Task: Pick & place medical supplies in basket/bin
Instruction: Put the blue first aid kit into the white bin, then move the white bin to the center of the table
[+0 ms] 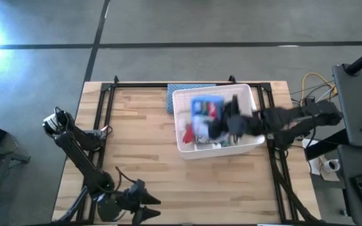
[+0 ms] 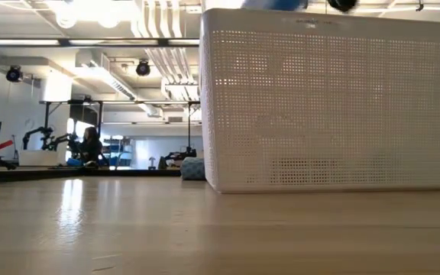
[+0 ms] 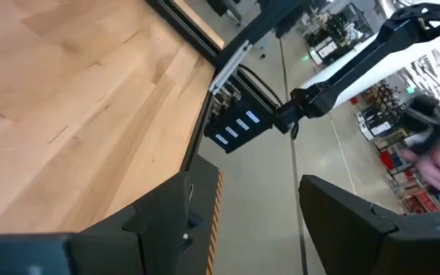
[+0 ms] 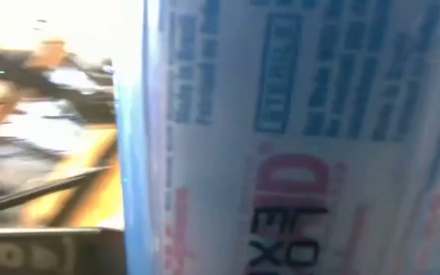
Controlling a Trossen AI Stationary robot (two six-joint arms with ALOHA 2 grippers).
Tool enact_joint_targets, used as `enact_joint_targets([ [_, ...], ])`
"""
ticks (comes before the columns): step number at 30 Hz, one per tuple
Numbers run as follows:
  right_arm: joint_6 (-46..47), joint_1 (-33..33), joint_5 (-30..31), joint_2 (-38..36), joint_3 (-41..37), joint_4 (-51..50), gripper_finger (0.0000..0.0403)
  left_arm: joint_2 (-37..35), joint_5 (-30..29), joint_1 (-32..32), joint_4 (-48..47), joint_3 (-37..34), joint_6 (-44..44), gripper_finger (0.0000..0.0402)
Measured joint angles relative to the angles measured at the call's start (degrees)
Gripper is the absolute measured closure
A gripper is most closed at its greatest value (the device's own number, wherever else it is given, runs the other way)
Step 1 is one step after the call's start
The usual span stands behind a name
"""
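A: Table [image 1: 137, 144] first. Light wood, fills the middle of the high view, black frame rails along its edges.

B: Next down, the bin [image 1: 182, 122]. White, slotted walls, upper centre-right of the high view, resting on the table. In the low view its wall [image 2: 327, 107] fills the right half of the frame.

A: Behind it, a blue-grey mat [image 1: 176, 94] shows at its upper left edge.

B: Right arm comes in from the right edge; right gripper [image 1: 222, 125] hangs over the bin's inside, blurred. Fingers: apart.

A: Left arm sits lower left. Left gripper [image 1: 148, 207] near the table's bottom edge, fingers [image 3: 159, 221] spread apart, nothing between them.

B: Supplies lie in the bin. Blue-white box [image 1: 205, 107] toward its upper part, filling the right wrist view [image 4: 296, 137] with blue and red print. Red item [image 1: 188, 133] at the bin's lower left.

A: Small pale items [image 1: 212, 144] along its lower wall, too small to name.
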Motion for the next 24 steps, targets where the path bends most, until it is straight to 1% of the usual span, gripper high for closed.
enact_joint_targets([
  [2,3.02,-4.82,-2.56,-0.94,-0.03,-9.91,0.0207,0.13,0.02,0.01,-0.04,-0.02,-0.03,0.0173],
  [3,4.94,-7.02,-5.0,-1.0,-0.18,-13.92,0.0195,0.17,0.04,0.03,-0.04,0.0,-0.11,0.0173],
  [5,7.02,-10.25,-9.28,-0.8,-0.49,-18.8,0.0171,0.2,0.04,0.13,-0.03,0.0,-0.21,0.0173],
  [7,6.86,-10.97,-9.5,-0.93,-0.61,-19.39,0.015,0.2,0.08,0.43,-0.01,0.01,-0.22,0.0173],
  [9,6.28,-10.84,-7.56,-1.65,-0.57,-19.34,0.0133,0.2,0.05,0.66,-0.02,-0.02,-0.21,0.0173],
  [13,5.01,-10.6,-6.74,-2.71,-0.55,-20.14,0.0115,0.2,0.08,1.48,-0.52,-0.45,-0.21,0.0173],
  [16,2.25,-8.5,-6.66,-4.33,-0.54,-20.07,0.0107,0.22,0.46,1.51,-0.45,-0.5,-0.28,0.0173],
  [19,-2.51,-4.12,-6.67,-5.87,-0.37,-19.74,0.0102,0.22,-0.22,1.8,-0.48,-0.26,0.35,0.0173],
  [22,-8.05,2.62,-4.93,-7.4,-0.37,-17.63,0.0099,0.02,-1.27,4.3,-0.18,0.34,2.4,0.0173],
  [23,-10.07,5.32,-4.31,-7.81,-0.37,-16.81,0.0099,-0.15,-0.87,5.45,0.02,0.36,3.4,0.0173],
  [24,-12.1,8.15,-3.5,-8.15,-0.37,-15.93,0.0099,-0.34,0.93,6.89,0.29,0.38,4.53,0.0173],
])
